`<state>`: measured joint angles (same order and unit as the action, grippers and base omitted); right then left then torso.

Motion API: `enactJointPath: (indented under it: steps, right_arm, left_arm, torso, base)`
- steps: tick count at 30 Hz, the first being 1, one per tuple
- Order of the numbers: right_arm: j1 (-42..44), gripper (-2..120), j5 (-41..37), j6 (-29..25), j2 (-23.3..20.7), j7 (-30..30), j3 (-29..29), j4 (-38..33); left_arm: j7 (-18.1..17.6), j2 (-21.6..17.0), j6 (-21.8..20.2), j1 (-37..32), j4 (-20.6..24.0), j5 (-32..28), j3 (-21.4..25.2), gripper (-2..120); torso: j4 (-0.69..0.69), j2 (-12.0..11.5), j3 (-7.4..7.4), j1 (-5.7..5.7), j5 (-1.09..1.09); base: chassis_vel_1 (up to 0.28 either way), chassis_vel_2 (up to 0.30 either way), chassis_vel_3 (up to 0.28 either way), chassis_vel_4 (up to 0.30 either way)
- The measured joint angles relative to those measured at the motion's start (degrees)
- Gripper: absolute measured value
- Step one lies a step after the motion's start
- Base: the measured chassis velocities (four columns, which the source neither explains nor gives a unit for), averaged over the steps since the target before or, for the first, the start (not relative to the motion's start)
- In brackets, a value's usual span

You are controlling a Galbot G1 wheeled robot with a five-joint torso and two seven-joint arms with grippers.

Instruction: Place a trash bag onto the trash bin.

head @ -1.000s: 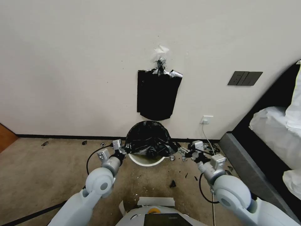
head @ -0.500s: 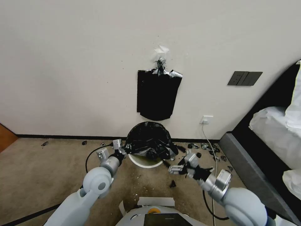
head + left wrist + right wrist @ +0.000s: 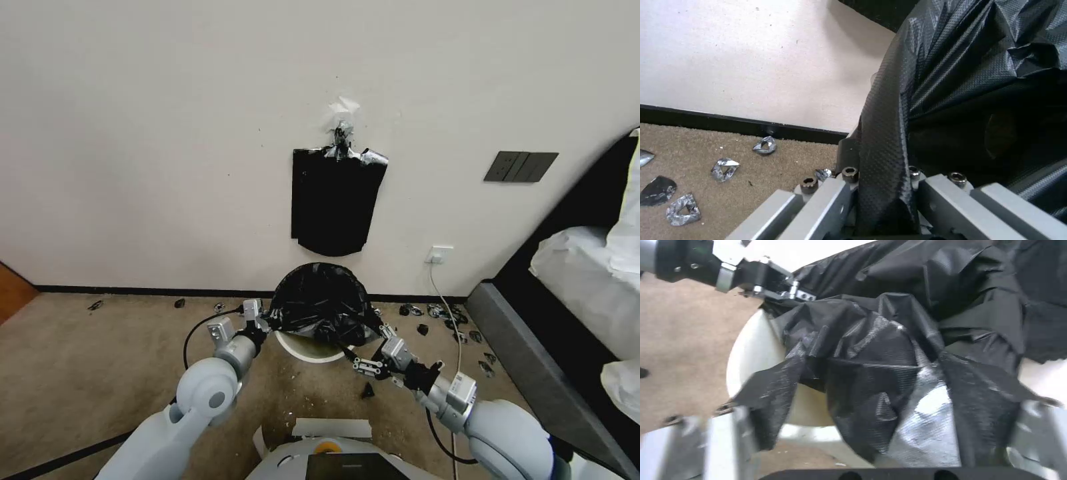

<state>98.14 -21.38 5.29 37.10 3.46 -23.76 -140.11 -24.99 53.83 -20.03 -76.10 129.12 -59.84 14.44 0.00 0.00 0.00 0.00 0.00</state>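
**Bag draped over the bin, both tools at its edges**

The trash bin [image 3: 303,350] stands on the carpet against the wall, directly below the flat black sheaf of bags [image 3: 335,205] taped there. The trash bag [image 3: 321,301] lies bunched over the bin's mouth and far rim, crinkled and loose, with the near part of the cream rim bare. In the right wrist view the trash bag [image 3: 889,350] hangs down over the bin's wall [image 3: 753,356] in folds.

The left tool [image 3: 261,323] sits at the bin's left side, level with the rim, clenched on the bag's edge; the left wrist view shows a strip of the bag [image 3: 882,160] pinched between its fingers [image 3: 826,203].

The right tool [image 3: 368,357] is just in front of the bin's right side, near the rim, its fingers spread apart with a hanging fold of the bag between them; they are not closed on it.

Small black and silver scraps [image 3: 440,312] litter the carpet to the right of the bin, near the bed [image 3: 533,347].
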Motion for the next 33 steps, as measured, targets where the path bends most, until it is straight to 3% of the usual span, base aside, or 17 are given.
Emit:
enactJointPath:
  steps: [4, 7, 14, 27, 30, 31, 33]
  right_arm:
    - [0.1, 98, 0.0, 0.1, -0.2, 0.1, -0.1, 0.0]
    - [0.2, 96, -0.1, 0.1, -0.4, 0.2, 0.0, 0.0]
    - [-0.2, 66, 0.5, 0.0, -1.0, 0.5, 1.5, 0.3]
    - [-0.1, 23, 2.2, 0.2, -3.2, 0.6, 1.5, 0.6]
    - [0.1, 8, 3.9, -1.2, -3.5, 1.0, 2.3, 0.7]
    - [0.1, 8, 3.9, -1.2, -3.5, 1.0, 2.3, 0.7]
    - [0.1, 0, 7.3, -4.5, -3.4, 2.1, 2.8, 1.5]
  left_arm:
    - [0.1, 0.2, 0.1, 0.1, -0.1, 0.1, -0.2, 1]
    - [0.1, 0.4, 0.1, 0.3, -0.2, 0.2, -0.3, 1]
    - [-0.1, 0.6, 0.1, 0.3, -0.1, -0.1, -0.6, 1]
    - [-0.4, 0.2, -0.1, 0.2, 0.9, -1.1, -0.3, 1]
    - [-1.8, 0.2, -1.0, 0.4, 1.3, -2.9, -0.1, 1]
    - [-1.8, 0.2, -1.0, 0.4, 1.3, -2.9, -0.1, 1]
    - [-4.1, 0.4, -2.2, 1.0, 1.7, -5.7, 0.1, 1]
  torso:
    - [0.00, 0.0, 0.00, 0.00, 0.00]
    - [0.00, 0.0, 0.00, 0.00, 0.00]
    - [0.00, 0.0, 0.00, 0.00, 0.00]
    - [0.00, 0.0, 0.00, 0.00, 0.00]
    - [0.00, 0.0, 0.00, 0.00, 0.00]
    - [0.00, 0.0, 0.00, 0.00, 0.00]
    - [0.00, 0.0, 0.00, 0.00, -0.01]
  base:
    - [0.000, 0.000, 0.000, 0.000]
    - [0.000, 0.000, 0.000, 0.000]
    - [0.000, 0.000, 0.000, 0.000]
    - [0.000, 0.000, 0.000, 0.000]
    - [0.000, 0.000, 0.000, 0.000]
    - [0.000, 0.000, 0.000, 0.000]
    - [0.000, 0.000, 0.000, 0.000]
